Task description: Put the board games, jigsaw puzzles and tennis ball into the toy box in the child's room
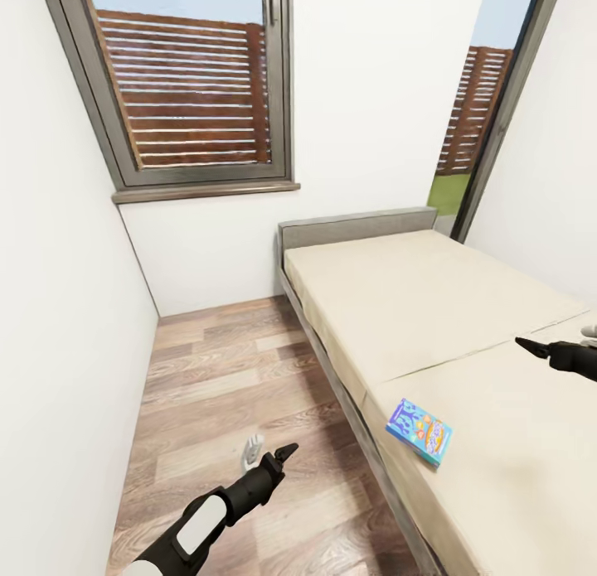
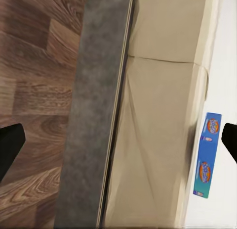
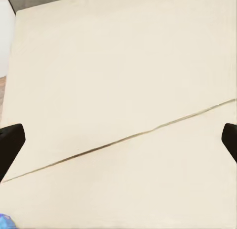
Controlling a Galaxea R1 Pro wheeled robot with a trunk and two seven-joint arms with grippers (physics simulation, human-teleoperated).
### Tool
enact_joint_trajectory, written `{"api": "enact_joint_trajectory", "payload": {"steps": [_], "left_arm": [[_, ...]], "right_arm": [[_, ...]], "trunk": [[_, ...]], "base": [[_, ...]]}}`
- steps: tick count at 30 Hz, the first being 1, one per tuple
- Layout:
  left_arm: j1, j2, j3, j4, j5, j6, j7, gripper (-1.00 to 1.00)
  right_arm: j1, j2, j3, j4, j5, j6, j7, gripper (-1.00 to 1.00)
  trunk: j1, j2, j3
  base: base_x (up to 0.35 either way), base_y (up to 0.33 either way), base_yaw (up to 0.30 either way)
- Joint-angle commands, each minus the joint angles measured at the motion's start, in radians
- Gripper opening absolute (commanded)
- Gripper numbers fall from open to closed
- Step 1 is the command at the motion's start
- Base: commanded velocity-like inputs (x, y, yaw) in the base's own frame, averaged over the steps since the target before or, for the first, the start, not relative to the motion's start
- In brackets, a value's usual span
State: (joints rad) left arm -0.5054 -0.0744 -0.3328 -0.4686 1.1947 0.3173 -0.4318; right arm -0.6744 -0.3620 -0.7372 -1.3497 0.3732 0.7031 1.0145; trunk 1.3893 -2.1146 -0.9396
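A small blue board game [image 1: 419,431] lies flat on the beige mattress of the bed [image 1: 414,311], close to the edge that faces the floor. My left gripper [image 1: 286,452] hangs open over the wood floor beside the bed, left of the game. In the left wrist view [image 2: 118,142] its fingers stand wide apart, and the blue board game [image 2: 207,155] shows edge-on past the bed frame [image 2: 89,115]. My right gripper [image 1: 531,346] is open and empty over the mattress [image 3: 123,66], beyond the game. The table, toy box, jigsaw puzzles and tennis ball are out of view.
A white wall [image 1: 58,311] closes the left side, leaving a narrow strip of wood floor [image 1: 224,377] between it and the bed. A grey-framed window [image 1: 191,87] is ahead and a tall glazed opening [image 1: 489,112] stands at the right behind the grey headboard [image 1: 356,226].
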Motion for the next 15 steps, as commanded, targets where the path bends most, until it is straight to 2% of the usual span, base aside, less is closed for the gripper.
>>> {"api": "enact_joint_trajectory", "payload": {"steps": [1, 9, 15], "left_arm": [[-0.001, 0.001, -0.003, 0.001, 0.010, 0.004, -0.002, 1.00], [-0.001, 0.002, -0.003, 0.000, 0.011, 0.004, -0.006, 1.00], [-0.004, 0.004, -0.003, -0.001, 0.009, 0.006, -0.037, 1.00]], "right_arm": [[0.000, 0.001, -0.002, -0.008, 0.009, 0.004, 0.010, 1.00], [0.025, 0.002, -0.011, -0.055, 0.009, 0.005, 0.013, 1.00], [0.029, 0.002, -0.013, -0.065, 0.009, 0.013, 0.013, 1.00]], "trunk": [[0.000, 0.000, -0.001], [0.000, 0.000, -0.001], [0.000, 0.000, -0.001]], "base": [[0.000, 0.000, -0.293], [0.000, 0.000, -0.294], [0.000, 0.000, -0.294]]}}
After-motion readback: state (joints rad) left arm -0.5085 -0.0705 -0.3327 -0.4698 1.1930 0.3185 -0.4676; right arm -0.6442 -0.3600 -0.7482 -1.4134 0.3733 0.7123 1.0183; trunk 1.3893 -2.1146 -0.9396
